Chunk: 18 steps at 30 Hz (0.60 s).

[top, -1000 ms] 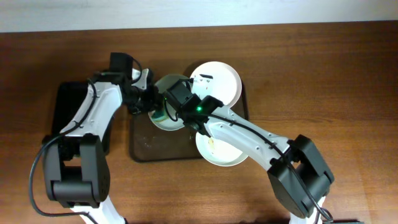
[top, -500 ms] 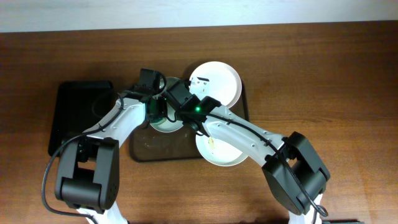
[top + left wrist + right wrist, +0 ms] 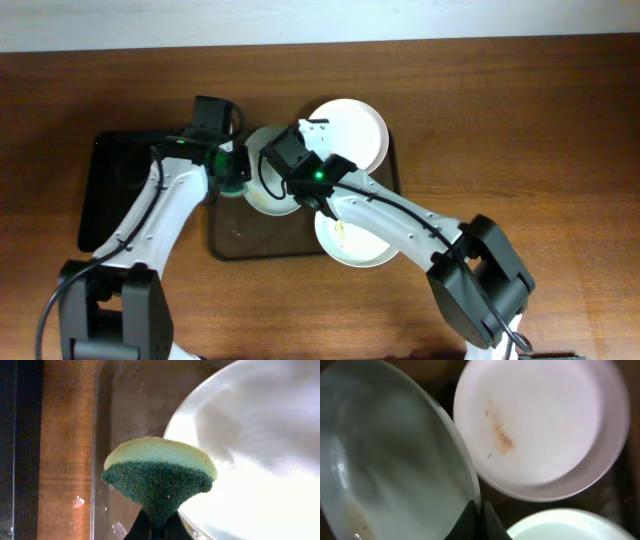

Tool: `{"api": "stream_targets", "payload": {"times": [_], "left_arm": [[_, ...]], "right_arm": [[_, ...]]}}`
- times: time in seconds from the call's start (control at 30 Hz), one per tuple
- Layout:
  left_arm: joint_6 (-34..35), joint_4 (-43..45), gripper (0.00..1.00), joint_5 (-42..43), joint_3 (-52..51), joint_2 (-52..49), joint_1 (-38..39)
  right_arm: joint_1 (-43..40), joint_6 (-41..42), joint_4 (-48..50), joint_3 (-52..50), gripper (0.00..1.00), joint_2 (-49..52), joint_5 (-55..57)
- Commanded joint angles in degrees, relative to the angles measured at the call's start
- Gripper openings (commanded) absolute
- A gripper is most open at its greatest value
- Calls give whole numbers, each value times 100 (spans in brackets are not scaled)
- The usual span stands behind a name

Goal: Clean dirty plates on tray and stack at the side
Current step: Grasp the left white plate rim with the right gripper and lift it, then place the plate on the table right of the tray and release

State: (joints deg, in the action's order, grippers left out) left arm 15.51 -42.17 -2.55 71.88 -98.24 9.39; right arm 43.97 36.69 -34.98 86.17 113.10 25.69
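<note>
My right gripper (image 3: 272, 166) is shut on the rim of one white plate (image 3: 262, 193) and holds it tilted over the dark brown tray (image 3: 226, 238). In the right wrist view this plate (image 3: 395, 460) fills the left, with faint brown specks low on its face, and the gripper (image 3: 477, 515) pinches its edge. My left gripper (image 3: 230, 172) is shut on a green and yellow sponge (image 3: 160, 472), just left of the held plate's edge (image 3: 250, 450). A second plate (image 3: 352, 130) with a brown streak (image 3: 501, 437) and a third plate (image 3: 352, 238) lie on the tray.
A smaller glossy black tray (image 3: 108, 190) lies left of the brown tray, under my left arm. The bare wooden table (image 3: 520, 130) stretches to the right and front. A white wall edge runs along the back.
My left gripper swept the sponge right over the held plate's face, then back left to its edge. The right gripper and its plate have stayed in place.
</note>
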Motion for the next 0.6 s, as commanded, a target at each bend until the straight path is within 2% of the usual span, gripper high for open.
{"api": "stream_targets", "payload": {"times": [0.0,0.07,0.23,0.43,0.57], "left_arm": [[35,-208,1,452,33,74,-306],[35,-192,1,450,28,72,-328],[35,-48,1,428,26,70,-330],[35,-52,1,431,26,70,-330],[35,-52,1,431,26,70,-330]], "right_arm": [[79,-1082,116,155,4,-527,1366],[302,-1401,181,155,4,-544,2339],[1158,-1397,162,155,4,-544,5093],[1200,-1399,212,155,4,-544,5759],[1200,-1397,249,155,4,-544,5720]]}}
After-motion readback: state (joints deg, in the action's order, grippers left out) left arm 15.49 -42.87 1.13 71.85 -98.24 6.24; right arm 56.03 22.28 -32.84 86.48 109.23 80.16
